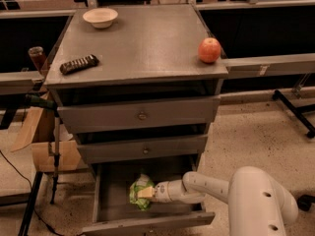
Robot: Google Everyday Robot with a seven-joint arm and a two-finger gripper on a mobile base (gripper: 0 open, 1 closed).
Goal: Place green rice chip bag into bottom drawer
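Note:
The bottom drawer of the grey cabinet is pulled open. The green rice chip bag lies inside it, near the middle, light green and crumpled. My gripper reaches into the drawer from the right on a white arm and sits at the bag's right side, touching it. The fingertips show in front of the bag.
On the cabinet top stand a white bowl, a dark remote-like bar and a red apple. The two upper drawers are closed. A cardboard box and a stand are at the left. My white arm base is at the lower right.

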